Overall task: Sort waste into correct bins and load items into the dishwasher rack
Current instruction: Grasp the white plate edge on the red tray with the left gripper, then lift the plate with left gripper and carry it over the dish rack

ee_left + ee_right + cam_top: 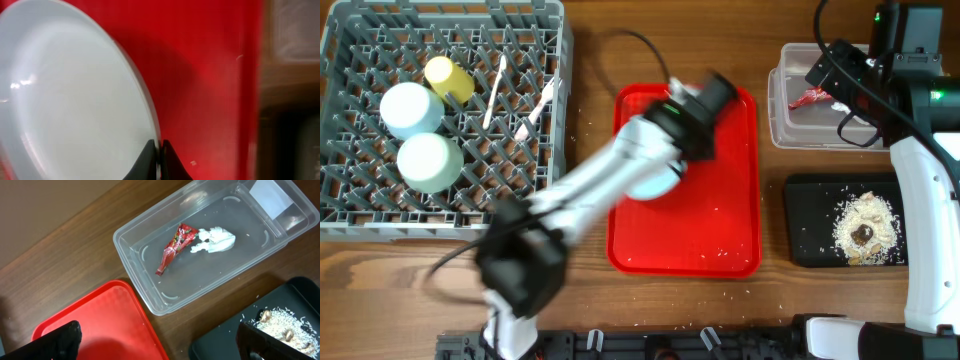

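Only the white plate (75, 100) is unracked, rim clamped between the left gripper (159, 150) jaws; the right gripper (160, 340) gapes empty, with the binned red wrapper (175, 247) and tissue (216, 239) beyond it.

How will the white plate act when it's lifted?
The plate looks stiff and glossy, so it may slip. The left tool pinches only its thin rim, so it could tilt. It probably won't bend.

This looks like a robot lab. A left robot arm (590, 185) and a right robot arm (925, 200) stand at a wooden desk (400, 270) set with a grey dish rack (440, 225), red tray (720, 240), clear tub (790, 120) and black tray (810, 225).
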Controlling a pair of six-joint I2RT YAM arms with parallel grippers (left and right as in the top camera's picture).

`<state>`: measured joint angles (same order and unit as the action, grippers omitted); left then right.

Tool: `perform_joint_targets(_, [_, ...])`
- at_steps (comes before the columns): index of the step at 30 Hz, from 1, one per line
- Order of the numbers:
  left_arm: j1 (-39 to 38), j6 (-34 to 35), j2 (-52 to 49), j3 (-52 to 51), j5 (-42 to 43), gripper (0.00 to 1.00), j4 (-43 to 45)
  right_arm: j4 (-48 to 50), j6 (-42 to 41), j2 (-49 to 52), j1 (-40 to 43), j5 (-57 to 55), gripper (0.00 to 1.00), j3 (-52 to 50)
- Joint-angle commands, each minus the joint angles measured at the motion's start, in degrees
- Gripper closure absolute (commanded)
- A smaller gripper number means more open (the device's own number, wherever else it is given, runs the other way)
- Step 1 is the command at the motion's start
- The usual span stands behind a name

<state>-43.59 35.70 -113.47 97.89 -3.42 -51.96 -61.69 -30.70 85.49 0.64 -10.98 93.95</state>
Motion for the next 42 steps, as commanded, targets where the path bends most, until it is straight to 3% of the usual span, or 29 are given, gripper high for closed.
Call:
perform_joint_targets(1, [14.40,-13.62,12.55,0.74,20.22,0.96,1.18,0.17,0.70,0.52,-0.02,-0.81,0.00,0.11])
perform_joint_targets(3, [23.61,-21.24,16.65,0.74,33.88,0.96,1.33,0.17,0.72,0.55,-0.02,-0.81,0.00,0.11])
perform_joint_targets(5, [31.76,-28.61,18.64,0.74,40.68,0.96,1.33,0.15,0.70,0.52,-0.02,-0.81,0.00,0.11])
perform_joint_targets(11, [48.54,-44.52,17.00,0.72,42.95,0.96,1.66,0.15,0.72,0.55,-0.02,-0.81,0.00,0.11])
perform_joint_targets(15, [53.13,-50.56,13.51,0.70,53.46,0.96,1.38,0.15,0.70,0.55,-0.02,-0.81,0.00,0.11])
perform_joint_targets(18, [54.53,-50.53,8.94,0.70,58.77,0.96,2.62,0.17,0.70,0.52,-0.02,-0.81,0.00,0.11])
perform_joint_targets(25, [59.76,-50.18,4.17,0.70,61.20,0.96,4.55,0.17,0.72,0.52,-0.02,-0.81,0.00,0.11])
perform_joint_targets(28, [60.02,-46.80,3.13,0.70,61.94,0.86,4.63,0.15,0.72,0.55,-0.02,-0.81,0.00,0.11])
perform_joint_targets(29, [60.02,-46.60,3.21,0.72,63.06,0.96,4.68,0.17,0.72,0.55,-0.02,-0.81,0.00,0.11])
perform_joint_targets(33, [60.02,-46.86,3.50,0.72,71.38,0.96,5.77,0.15,0.72,0.55,-0.02,-0.81,0.00,0.11])
perform_joint_targets(38, [60.00,-46.80,5.42,0.76,72.17,0.96,6.38,0.15,0.74,0.52,-0.02,-0.81,0.00,0.11])
perform_joint_targets(39, [59.74,-46.80,6.05,0.76,71.69,0.80,5.44,0.15,0.70,0.55,-0.02,-0.81,0.00,0.11])
perform_joint_targets(40, [59.10,-46.82,6.56,0.76,68.61,0.71,4.09,0.15,0.72,0.52,-0.02,-0.81,0.00,0.11])
perform_joint_targets(42, [55.54,-46.82,6.75,0.76,49.22,0.53,1.88,0.15,0.70,0.52,-0.02,-0.81,0.00,0.11])
